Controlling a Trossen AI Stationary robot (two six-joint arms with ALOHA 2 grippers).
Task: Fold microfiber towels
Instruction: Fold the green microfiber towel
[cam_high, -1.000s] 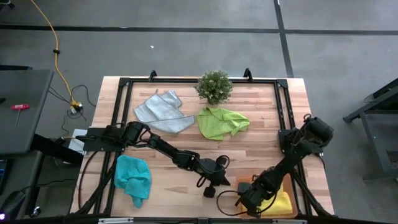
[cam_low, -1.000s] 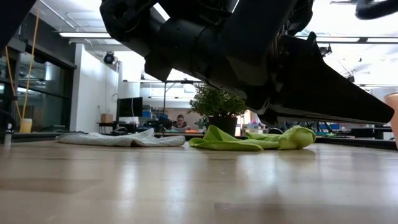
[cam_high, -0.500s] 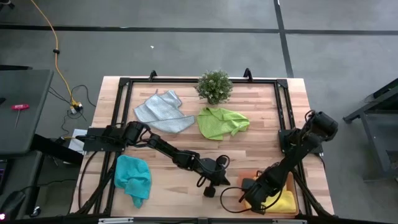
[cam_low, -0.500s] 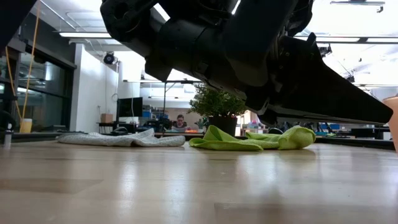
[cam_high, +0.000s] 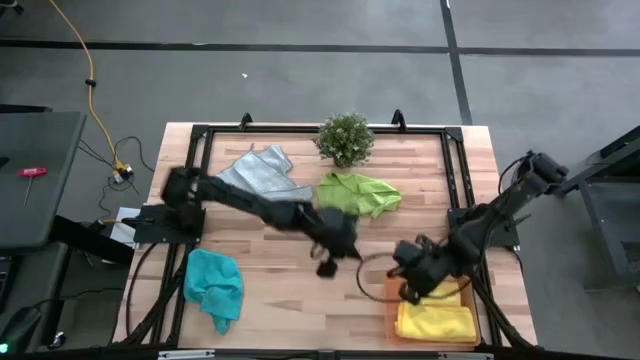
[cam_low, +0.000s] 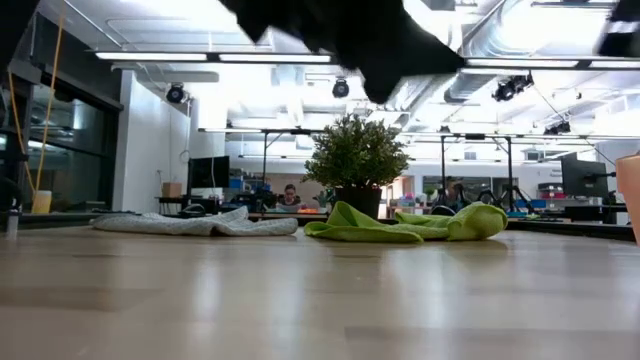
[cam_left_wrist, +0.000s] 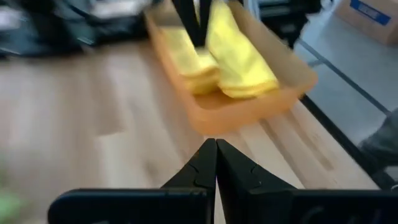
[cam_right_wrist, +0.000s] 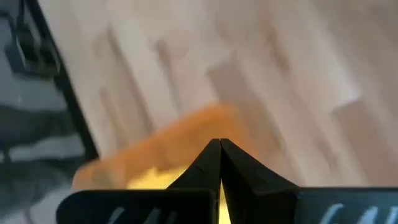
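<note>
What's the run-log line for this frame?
left end effector: shut, empty, mid-table | right end effector: shut, over orange tray | yellow towels: in tray | grey, green, teal: unfolded

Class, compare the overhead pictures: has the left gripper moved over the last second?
Yes. The left gripper has shifted away from the table's front edge, toward the lime green towel and potted plant.

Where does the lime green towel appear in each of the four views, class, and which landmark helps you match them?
High view: lime green towel lies mid-table, far side, just below the potted plant.
Low view: it lies crumpled right of centre on the far table edge, in front of the plant.
Left wrist view: a blurred green patch at the lower left edge.
Right wrist view: not in it.
Shared landmark: the potted plant.
</note>
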